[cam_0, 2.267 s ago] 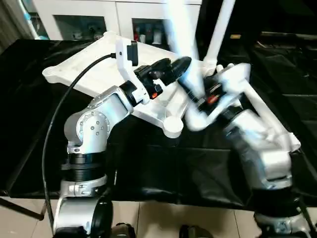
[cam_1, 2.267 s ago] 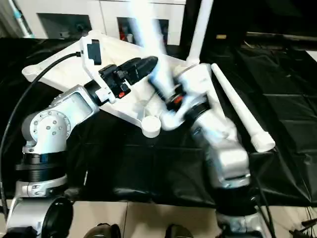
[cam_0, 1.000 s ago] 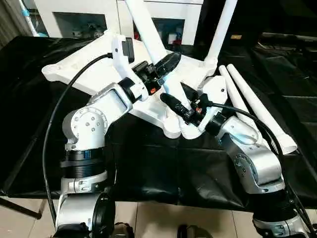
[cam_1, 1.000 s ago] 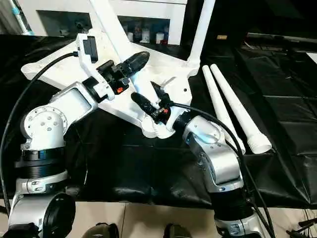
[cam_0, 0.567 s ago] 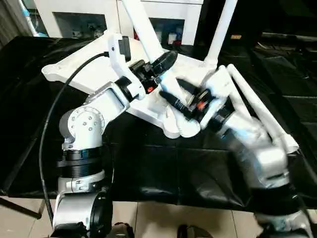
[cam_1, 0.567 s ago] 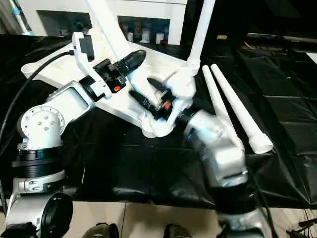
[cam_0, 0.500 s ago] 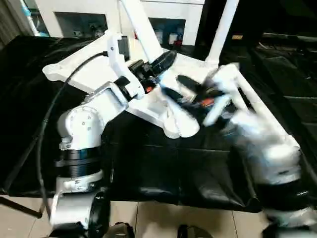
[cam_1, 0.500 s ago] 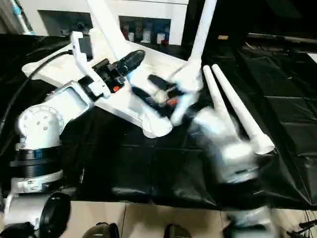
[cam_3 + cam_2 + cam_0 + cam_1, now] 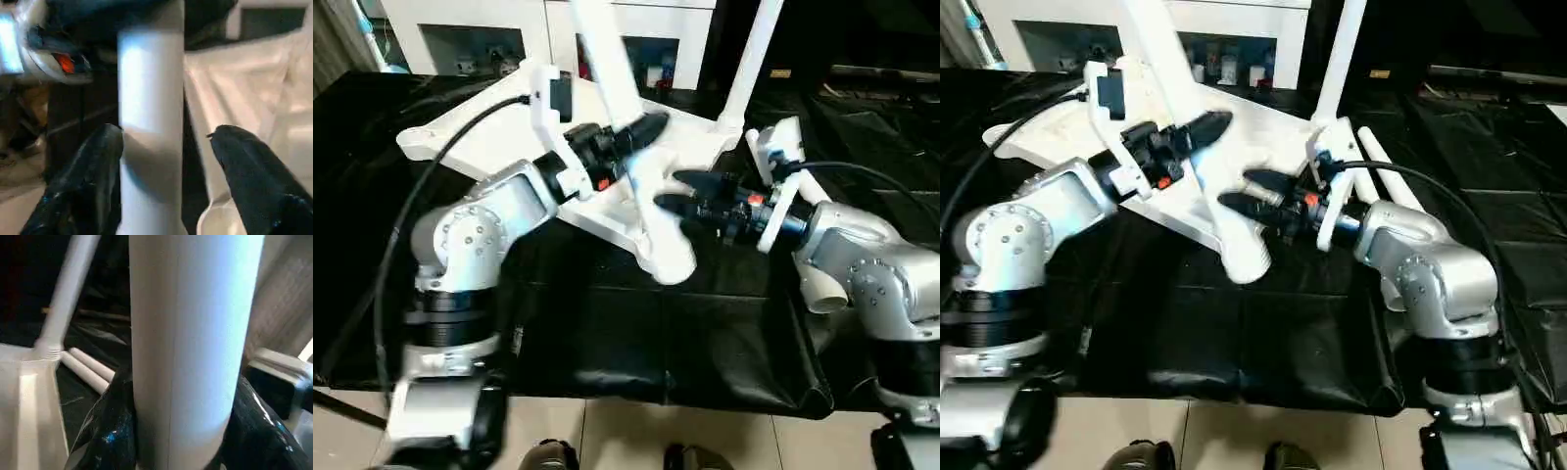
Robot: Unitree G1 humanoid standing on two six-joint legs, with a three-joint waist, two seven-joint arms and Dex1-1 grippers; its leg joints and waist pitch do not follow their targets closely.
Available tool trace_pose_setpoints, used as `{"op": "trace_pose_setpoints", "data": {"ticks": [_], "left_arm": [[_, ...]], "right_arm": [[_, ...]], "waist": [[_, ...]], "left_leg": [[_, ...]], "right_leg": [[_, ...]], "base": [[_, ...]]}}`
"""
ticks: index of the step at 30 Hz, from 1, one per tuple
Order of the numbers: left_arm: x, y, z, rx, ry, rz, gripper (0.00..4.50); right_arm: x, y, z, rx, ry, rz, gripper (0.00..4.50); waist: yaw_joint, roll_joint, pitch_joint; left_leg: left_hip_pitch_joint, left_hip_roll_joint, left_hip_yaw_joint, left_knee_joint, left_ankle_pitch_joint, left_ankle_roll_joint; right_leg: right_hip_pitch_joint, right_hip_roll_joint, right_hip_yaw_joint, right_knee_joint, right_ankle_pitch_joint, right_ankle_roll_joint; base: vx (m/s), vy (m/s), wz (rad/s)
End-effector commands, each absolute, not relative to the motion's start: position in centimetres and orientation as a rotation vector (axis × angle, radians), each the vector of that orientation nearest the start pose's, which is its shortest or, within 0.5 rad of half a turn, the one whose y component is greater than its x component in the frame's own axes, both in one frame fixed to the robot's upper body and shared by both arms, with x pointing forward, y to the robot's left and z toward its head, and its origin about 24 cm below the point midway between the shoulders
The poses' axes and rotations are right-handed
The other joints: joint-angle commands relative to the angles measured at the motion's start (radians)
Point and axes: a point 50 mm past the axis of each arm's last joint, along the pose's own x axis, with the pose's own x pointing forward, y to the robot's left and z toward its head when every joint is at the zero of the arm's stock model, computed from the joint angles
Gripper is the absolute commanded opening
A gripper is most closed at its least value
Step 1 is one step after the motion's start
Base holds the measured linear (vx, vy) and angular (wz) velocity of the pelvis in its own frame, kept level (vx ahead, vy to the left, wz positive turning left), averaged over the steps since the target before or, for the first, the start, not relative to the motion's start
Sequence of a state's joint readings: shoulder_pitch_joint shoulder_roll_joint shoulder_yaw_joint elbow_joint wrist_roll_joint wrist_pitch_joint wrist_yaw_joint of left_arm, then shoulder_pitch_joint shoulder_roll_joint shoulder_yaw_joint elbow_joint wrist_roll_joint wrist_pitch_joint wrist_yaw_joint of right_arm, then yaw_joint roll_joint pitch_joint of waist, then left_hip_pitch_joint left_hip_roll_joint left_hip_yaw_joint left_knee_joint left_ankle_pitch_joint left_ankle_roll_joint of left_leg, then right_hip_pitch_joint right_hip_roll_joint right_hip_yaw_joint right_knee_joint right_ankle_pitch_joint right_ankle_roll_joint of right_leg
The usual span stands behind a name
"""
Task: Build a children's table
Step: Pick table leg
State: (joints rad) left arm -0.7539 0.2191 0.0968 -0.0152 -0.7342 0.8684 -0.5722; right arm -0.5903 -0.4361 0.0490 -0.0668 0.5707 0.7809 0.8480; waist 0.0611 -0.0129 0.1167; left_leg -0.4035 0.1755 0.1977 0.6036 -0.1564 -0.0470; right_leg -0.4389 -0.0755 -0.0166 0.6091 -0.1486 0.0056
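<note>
Fingers of the left gripper (image 9: 181, 431) clamp the long tapered white plastic leg (image 9: 628, 162), its axis steeply upright; right gripper (image 9: 168, 161) fingers straddle it open, untouching.

Black sheeting (image 9: 607, 333) covered the work surface; it was creased and glossy, and its front edge hung down over a pale tiled floor (image 9: 626, 431). A white cabinet (image 9: 470, 20) with glass doors stood at the back, behind the sheeting, with small items on its shelf (image 9: 1224, 69), too small to identify. A blue-tipped object (image 9: 364, 24) leaned at the cabinet's left side. A thin dark bar (image 9: 1489, 73) ran along the far right of the sheeting, with a small yellowish label (image 9: 1379, 73) near its left end.
</note>
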Motion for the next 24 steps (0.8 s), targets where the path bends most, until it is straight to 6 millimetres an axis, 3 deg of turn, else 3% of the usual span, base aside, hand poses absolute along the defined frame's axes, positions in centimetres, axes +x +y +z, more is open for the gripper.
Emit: {"op": "trace_pose_setpoints", "data": {"ticks": [1, 19, 24], "left_arm": [[31.3, 8.8, 21.9, -0.328, 0.004, -1.148, 1.81], [30.1, 8.0, 22.5, -0.251, -0.013, -1.344, 1.81], [30.1, 7.8, 22.6, -0.241, -0.016, -1.368, 1.81]], "right_arm": [[30.6, -12.6, 16.7, 0.049, 0.218, 1.139, 3.46], [29.7, -12.1, 16.1, 0.064, 0.367, 1.327, 3.46], [29.1, -11.8, 15.8, 0.060, 0.417, 1.392, 3.00]], "waist": [[0.005, -0.012, -0.092], [0.016, -0.015, -0.101], [0.025, -0.015, -0.104]], "left_leg": [[0.024, 0.035, -0.017, -0.063, -0.169, 0.044], [0.023, 0.034, -0.015, -0.056, -0.150, 0.040], [0.025, 0.036, -0.016, -0.055, -0.146, 0.039]], "right_leg": [[0.060, -0.044, 0.024, -0.066, -0.264, -0.194], [0.065, -0.045, 0.025, -0.058, -0.236, -0.211], [0.066, -0.046, 0.025, -0.056, -0.236, -0.209]], "base": [[0.000, 0.000, 0.00], [0.000, 0.000, 0.00], [0.000, 0.000, 0.00]]}}
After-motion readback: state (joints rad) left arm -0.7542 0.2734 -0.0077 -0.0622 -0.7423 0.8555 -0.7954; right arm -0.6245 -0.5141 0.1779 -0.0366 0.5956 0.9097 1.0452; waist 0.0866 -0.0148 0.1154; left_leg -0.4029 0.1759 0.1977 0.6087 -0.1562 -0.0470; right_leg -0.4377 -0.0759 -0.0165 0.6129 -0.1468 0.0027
